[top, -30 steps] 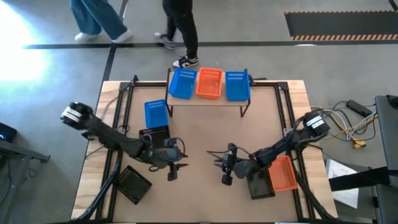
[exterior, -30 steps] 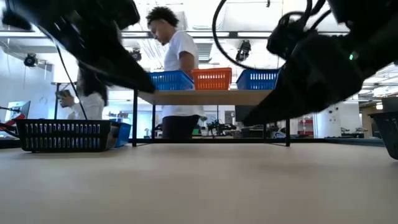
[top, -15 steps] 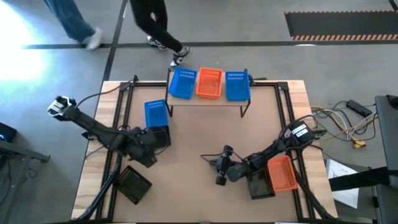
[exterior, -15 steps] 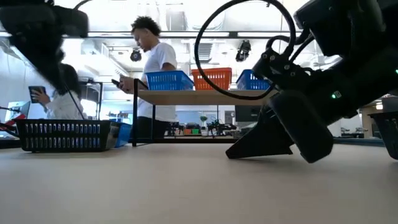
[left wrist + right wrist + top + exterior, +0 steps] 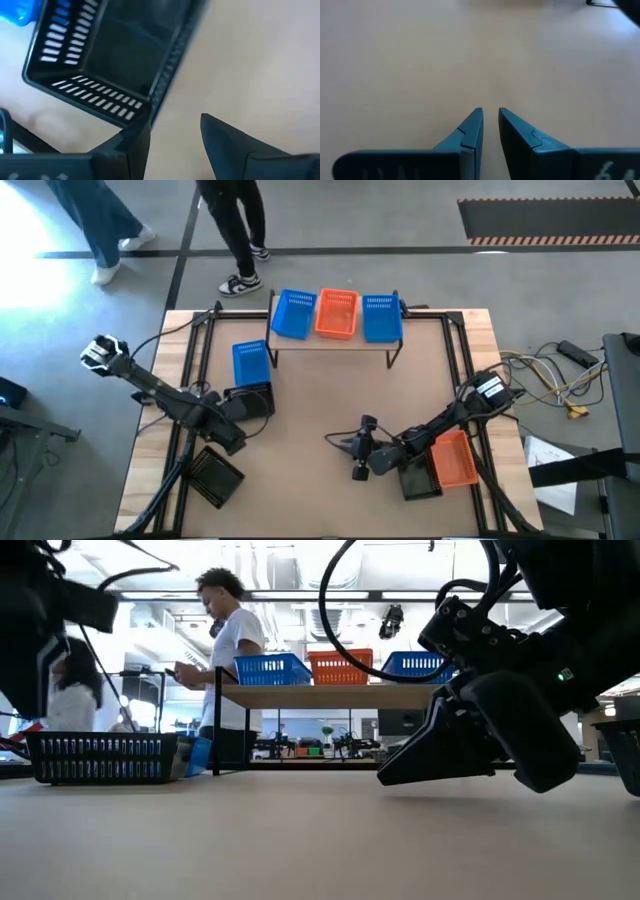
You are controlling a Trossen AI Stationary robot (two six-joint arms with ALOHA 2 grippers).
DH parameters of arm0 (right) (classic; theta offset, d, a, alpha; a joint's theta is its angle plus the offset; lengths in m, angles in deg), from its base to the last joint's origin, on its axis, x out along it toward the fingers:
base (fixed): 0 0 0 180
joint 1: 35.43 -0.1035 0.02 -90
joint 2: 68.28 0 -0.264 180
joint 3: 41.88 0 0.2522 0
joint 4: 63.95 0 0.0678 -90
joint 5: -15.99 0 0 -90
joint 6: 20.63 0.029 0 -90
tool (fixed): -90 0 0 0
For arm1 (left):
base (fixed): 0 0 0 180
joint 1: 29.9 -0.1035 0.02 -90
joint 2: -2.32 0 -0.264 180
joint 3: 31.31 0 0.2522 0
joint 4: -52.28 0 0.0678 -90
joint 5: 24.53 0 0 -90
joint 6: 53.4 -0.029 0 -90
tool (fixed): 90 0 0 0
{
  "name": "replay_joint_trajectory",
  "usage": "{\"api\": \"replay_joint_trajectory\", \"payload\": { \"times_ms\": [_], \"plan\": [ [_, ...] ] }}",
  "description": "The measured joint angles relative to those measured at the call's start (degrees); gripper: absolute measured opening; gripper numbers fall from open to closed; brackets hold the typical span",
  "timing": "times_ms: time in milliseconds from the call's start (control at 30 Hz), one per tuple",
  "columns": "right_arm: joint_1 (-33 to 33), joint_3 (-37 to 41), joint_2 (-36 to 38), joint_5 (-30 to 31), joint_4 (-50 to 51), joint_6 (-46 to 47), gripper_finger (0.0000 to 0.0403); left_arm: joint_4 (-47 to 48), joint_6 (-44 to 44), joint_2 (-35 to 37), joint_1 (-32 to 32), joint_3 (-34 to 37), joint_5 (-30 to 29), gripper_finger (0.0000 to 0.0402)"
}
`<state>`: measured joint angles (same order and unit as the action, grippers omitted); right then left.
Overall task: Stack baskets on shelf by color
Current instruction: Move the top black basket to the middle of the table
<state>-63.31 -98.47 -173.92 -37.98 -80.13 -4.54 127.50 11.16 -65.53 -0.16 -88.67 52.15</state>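
The shelf [image 5: 330,344] stands at the table's far middle and carries a blue basket [image 5: 292,314], an orange basket [image 5: 337,314] and a second blue basket [image 5: 381,318]. A third blue basket [image 5: 250,363] lies on the table, with a black basket [image 5: 254,400] just in front of it. My left gripper [image 5: 232,422] is open at that black basket's [image 5: 110,55] near corner; whether a finger touches the rim, I cannot tell. My right gripper [image 5: 340,445] is shut and empty, low over the bare table [image 5: 490,111].
A second black basket [image 5: 215,477] lies at the near left. An orange basket [image 5: 456,458] and a black basket [image 5: 420,478] lie at the near right under my right arm. Bare tabletop lies between the arms. People walk beyond the far edge [image 5: 232,650].
My left gripper has gone from the table's middle toward the left edge, ending at the black basket. My right gripper has dropped close to the tabletop and shifted a little toward the left. The people behind the table have walked leftward.
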Motion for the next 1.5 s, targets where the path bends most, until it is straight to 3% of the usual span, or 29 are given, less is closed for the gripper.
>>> {"api": "replay_joint_trajectory", "payload": {
  "times_ms": [233, 467, 633, 733, 933, 1500],
  "plan": [
    [0.0, 0.0, -0.2, 0.0, -0.8, 0.5, 0.0054, -1.8, 12.6, -2.1, 0.0, 2.0, -3.0, 0.0157],
    [0.2, 0.0, -0.2, 0.1, -0.8, 0.4, 0.0054, -7.4, 15.8, 4.4, -0.1, 6.2, -12.4, 0.0157],
    [1.1, 0.0, -0.2, 0.1, -1.0, 0.4, 0.0054, -23.8, 7.0, 9.6, -0.2, 14.0, -13.7, 0.0158],
    [2.0, 0.0, -0.2, 0.1, -1.7, 0.4, 0.0054, -30.0, -3.2, 11.2, -0.2, 17.2, -9.4, 0.0158],
    [3.7, 0.0, -0.2, 0.1, -4.3, 0.4, 0.0054, -30.7, -12.9, 9.3, -0.2, 18.4, -8.7, 0.0149],
    [4.0, 0.0, 3.7, 0.1, -4.1, -5.6, 0.0054, -30.6, -26.2, 1.7, -0.1, 12.5, -8.0, 0.0028]
  ]
}}
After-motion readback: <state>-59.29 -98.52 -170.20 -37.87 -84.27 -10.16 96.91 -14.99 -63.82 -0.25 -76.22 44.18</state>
